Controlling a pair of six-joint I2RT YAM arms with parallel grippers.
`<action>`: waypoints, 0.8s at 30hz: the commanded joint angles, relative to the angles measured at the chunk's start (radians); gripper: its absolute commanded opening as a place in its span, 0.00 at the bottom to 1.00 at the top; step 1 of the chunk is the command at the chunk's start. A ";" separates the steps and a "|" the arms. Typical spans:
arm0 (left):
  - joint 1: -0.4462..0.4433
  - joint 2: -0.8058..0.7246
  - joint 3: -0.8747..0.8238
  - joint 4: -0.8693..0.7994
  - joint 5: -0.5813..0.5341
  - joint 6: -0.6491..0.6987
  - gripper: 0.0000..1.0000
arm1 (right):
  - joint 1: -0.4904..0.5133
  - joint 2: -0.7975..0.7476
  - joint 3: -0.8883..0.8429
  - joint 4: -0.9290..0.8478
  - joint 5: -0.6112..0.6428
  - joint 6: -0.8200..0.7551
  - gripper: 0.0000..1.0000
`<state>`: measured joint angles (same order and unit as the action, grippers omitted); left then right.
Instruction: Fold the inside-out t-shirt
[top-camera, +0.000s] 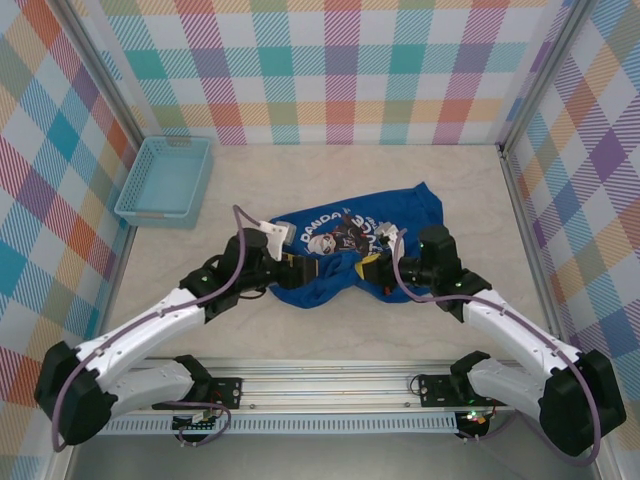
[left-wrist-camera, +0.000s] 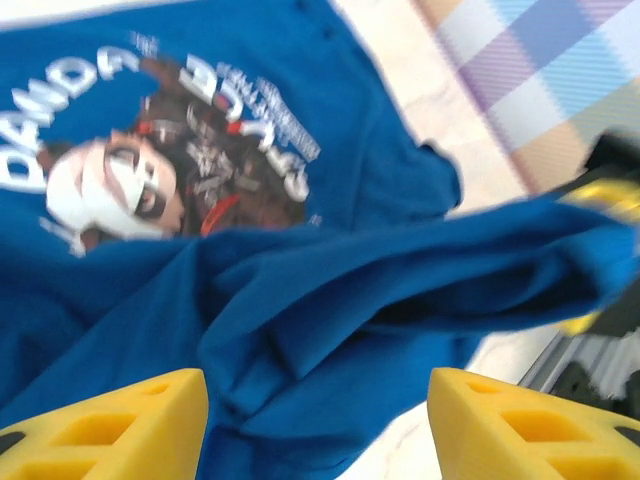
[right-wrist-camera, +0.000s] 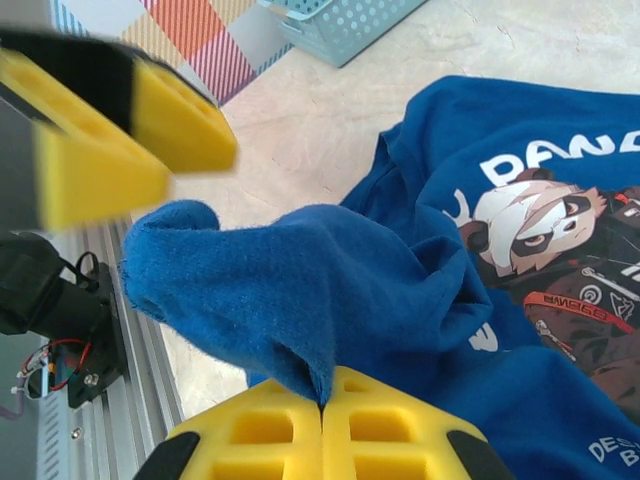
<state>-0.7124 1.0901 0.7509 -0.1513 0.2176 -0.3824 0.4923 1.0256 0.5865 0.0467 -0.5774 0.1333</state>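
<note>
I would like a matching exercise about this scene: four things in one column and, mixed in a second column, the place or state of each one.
Things
1. royal-blue cloth t-shirt
2. light blue plastic mesh basket
3. left arm's yellow fingers
4. right arm's yellow fingers

Place or state
a. shut on the t-shirt
b. far left corner of the beige table
c. open, standing apart
d. crumpled mid-table, print facing up

Pairs: 1-d, 2-b, 3-c, 4-a

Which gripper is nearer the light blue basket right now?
Left. The left gripper is open at the t-shirt's near-left edge, on the basket's side; the right gripper, shut on cloth, is farther right, away from the basket.
</note>
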 joint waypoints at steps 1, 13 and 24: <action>-0.001 0.054 -0.005 0.082 0.135 0.067 0.58 | -0.023 -0.015 -0.008 0.094 -0.098 0.039 0.00; -0.006 0.242 0.071 0.144 0.180 0.096 0.37 | -0.032 -0.016 -0.008 0.084 -0.098 0.051 0.00; -0.005 0.315 0.117 0.205 0.219 0.077 0.02 | -0.033 -0.031 -0.018 0.048 -0.036 0.038 0.00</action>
<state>-0.7128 1.4120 0.8368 0.0158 0.3943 -0.3061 0.4641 1.0233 0.5785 0.0879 -0.6392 0.1764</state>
